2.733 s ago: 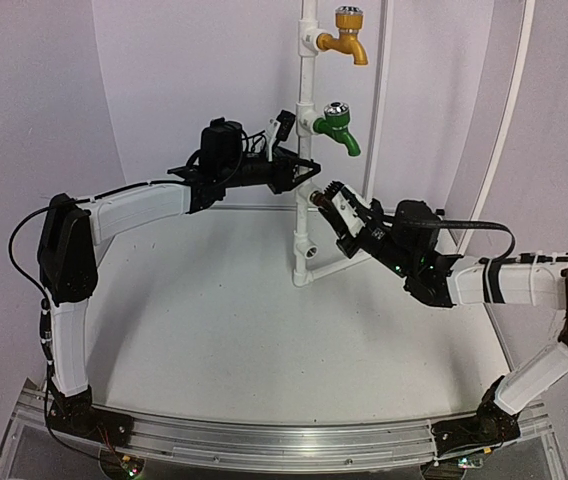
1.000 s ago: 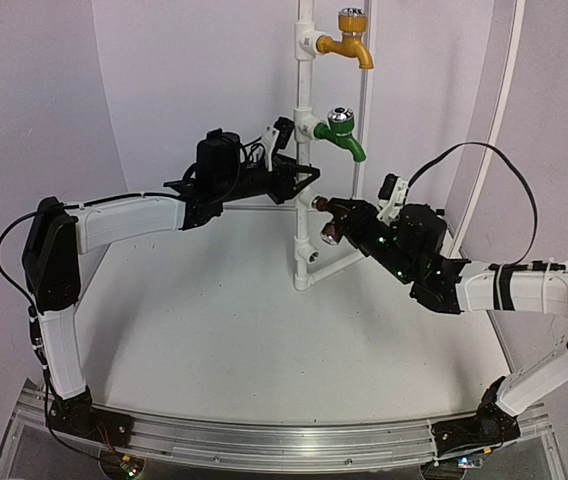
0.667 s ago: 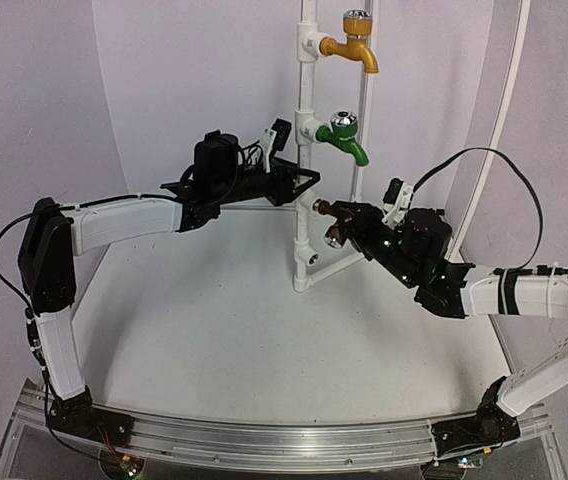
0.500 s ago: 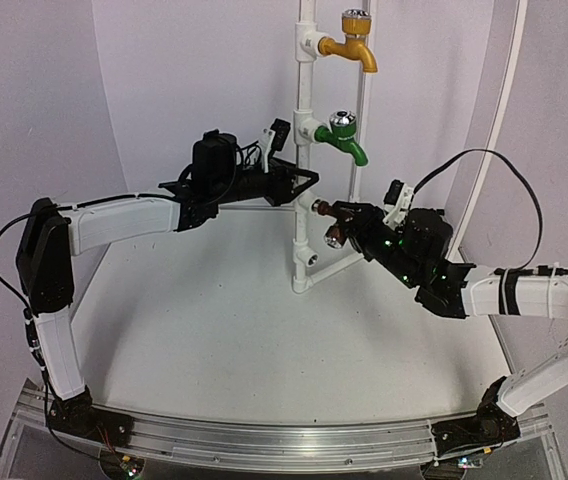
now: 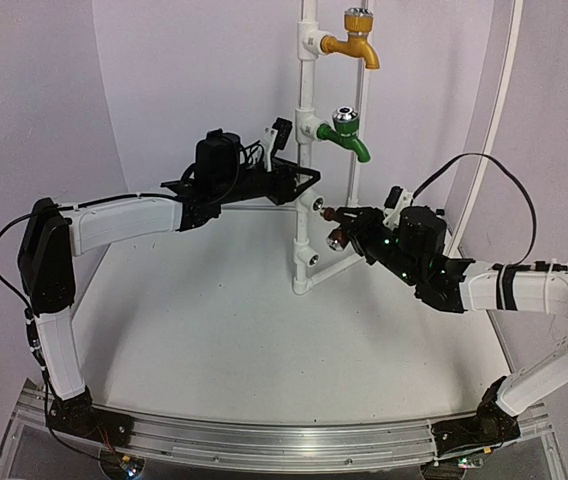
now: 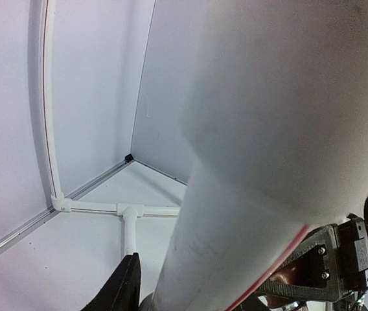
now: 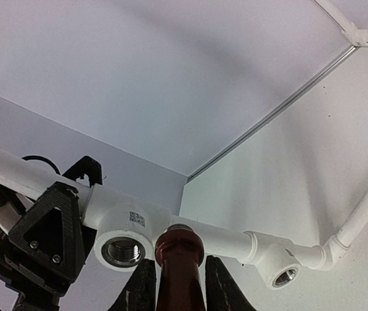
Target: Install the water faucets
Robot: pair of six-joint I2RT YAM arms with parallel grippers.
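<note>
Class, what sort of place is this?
Probably a robot lab test cell: left arm and right arm bolted to an aluminium rail, a white pipe stand bearing a green faucet, plain white walls.

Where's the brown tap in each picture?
Top external: brown faucet right of centre, beside the white pipe stand.
Left wrist: bottom right, partly hidden.
Right wrist: bottom centre, just below the stand.
Shared landmark: the white pipe stand.
</note>
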